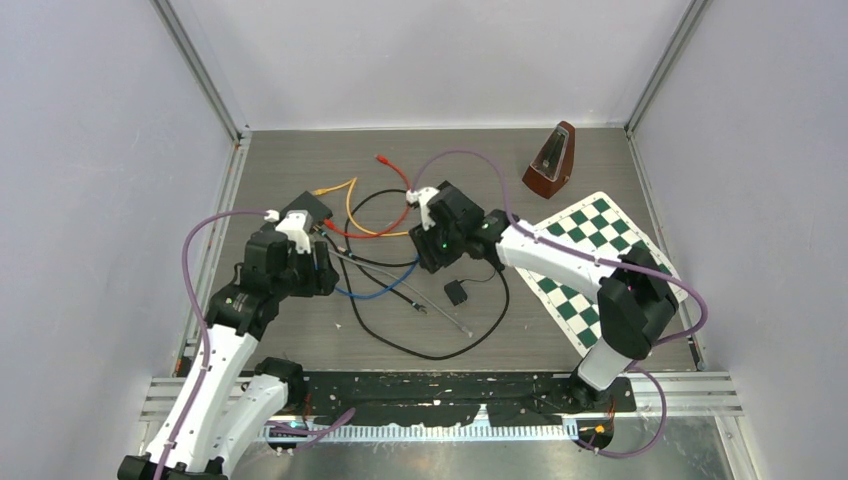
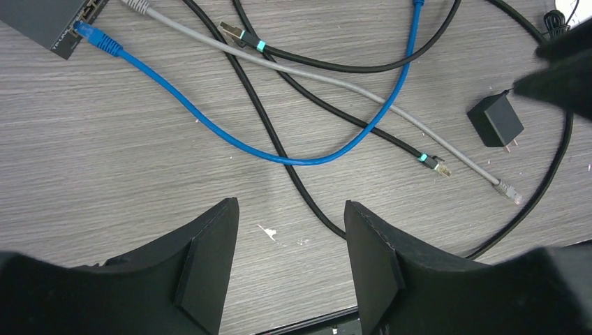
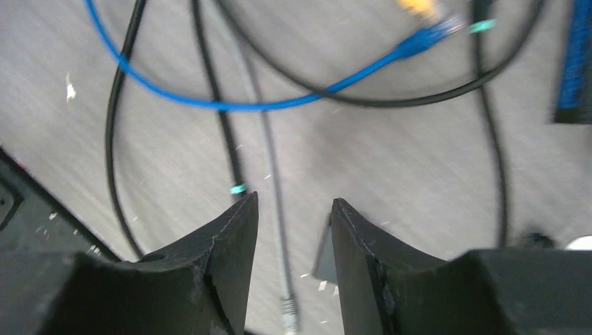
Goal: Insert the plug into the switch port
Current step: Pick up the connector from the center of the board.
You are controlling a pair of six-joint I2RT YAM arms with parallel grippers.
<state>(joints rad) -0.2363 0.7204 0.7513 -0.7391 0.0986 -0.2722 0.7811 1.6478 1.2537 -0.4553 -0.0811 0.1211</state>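
Observation:
The black switch [image 2: 42,24] lies at the top left of the left wrist view and shows in the top view [image 1: 312,208]. A blue cable [image 2: 230,136] has one plug [image 2: 91,35] in a port. A grey cable [image 2: 335,80] ends in a free plug [image 2: 508,190]. My left gripper [image 2: 291,230] is open and empty over bare table; it is beside the switch in the top view [image 1: 322,270]. My right gripper [image 3: 293,230] is open and empty, above the grey cable [image 3: 276,230], whose plug [image 3: 287,310] lies on the table, away from the fingers. It hovers mid-table [image 1: 432,258].
Black cables with teal bands [image 2: 426,159] cross the table. A black power adapter [image 2: 496,120] lies right of them, also in the top view [image 1: 456,292]. Red [image 1: 395,170] and orange [image 1: 345,195] cables lie further back. A metronome [image 1: 550,162] and a chessboard mat [image 1: 600,265] are at the right.

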